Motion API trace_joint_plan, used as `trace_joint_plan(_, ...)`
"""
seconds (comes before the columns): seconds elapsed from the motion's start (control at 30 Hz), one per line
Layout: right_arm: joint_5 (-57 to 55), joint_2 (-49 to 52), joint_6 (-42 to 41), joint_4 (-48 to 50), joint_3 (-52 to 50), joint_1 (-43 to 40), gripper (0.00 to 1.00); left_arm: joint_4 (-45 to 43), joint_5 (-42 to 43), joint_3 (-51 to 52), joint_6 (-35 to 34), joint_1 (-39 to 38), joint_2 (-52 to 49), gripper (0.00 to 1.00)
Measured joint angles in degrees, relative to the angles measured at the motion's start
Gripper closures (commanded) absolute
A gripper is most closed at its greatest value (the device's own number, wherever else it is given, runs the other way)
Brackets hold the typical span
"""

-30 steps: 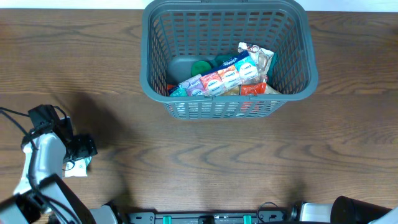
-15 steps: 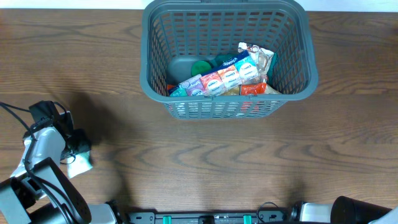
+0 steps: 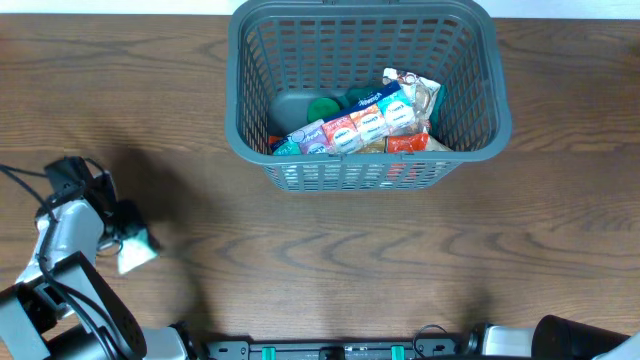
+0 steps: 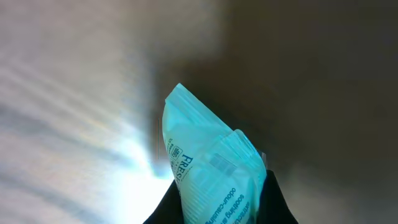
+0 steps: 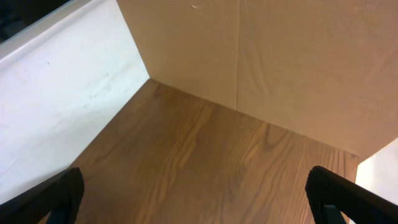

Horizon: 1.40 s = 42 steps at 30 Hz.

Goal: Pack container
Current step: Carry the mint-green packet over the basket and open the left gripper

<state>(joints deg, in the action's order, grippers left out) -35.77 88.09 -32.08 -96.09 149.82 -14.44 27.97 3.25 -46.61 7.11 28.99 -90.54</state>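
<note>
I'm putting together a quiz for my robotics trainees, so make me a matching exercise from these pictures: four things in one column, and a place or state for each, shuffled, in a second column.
Things:
1. container
2. teal packet
3. right end effector
4. strip of colourful packets

Places or states:
A. open, holding nothing
B. lying inside the container
C. gripped by the left end effector
D. standing at the far edge of the table

Pairs: 1-D, 2-C, 3-A, 4-B
</note>
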Motion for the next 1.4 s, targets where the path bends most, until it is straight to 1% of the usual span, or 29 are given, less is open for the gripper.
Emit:
trace_joint_plan(0.03,-0.02,0.00,0.00,0.00,0.00,0.00,0.01,0.00,0.35,-0.26,-0.13,-0.35,0.00,0.94)
trace_joint_plan(0.13,-0.02,0.00,0.00,0.00,0.00,0.00,0.01,1.79,5.16,-5.95,-2.73,-2.25,0.39,0.94)
trace_joint_plan(0.3,0.00,0.00,0.00,0.00,0.00,0.00,0.01,3.02,12.04,-21.27,-5.86,-6.12,4.22,0.94)
trace_joint_plan(0.47,0.00,0.00,0.00,0.00,0.00,0.00,0.01,-0.02,18.43,-36.04,-7.34,-11.50,9.31,0.94)
trace_joint_plan(0.6,0.00,0.00,0.00,0.00,0.00,0.00,0.01,-3.41,23.08,-44.24,-7.52,-19.39,11.54,0.94)
trace_joint_plan(0.83,0.00,0.00,0.00,0.00,0.00,0.00,0.01,-9.09,26.43,-45.72,-7.43,-35.47,10.71,0.94)
trace_joint_plan(1.03,0.00,0.00,0.00,0.00,0.00,0.00,0.01,-9.64,26.56,-45.72,-6.64,-46.60,5.97,0.94)
trace_joint_plan(1.2,0.00,0.00,0.00,0.00,0.00,0.00,0.01,-7.39,25.75,-45.72,-6.23,-50.29,-0.28,0.94)
trace_joint_plan(1.4,0.00,0.00,0.00,0.00,0.00,0.00,0.01,-6.27,24.94,-45.66,-5.95,-51.41,-8.26,0.94)
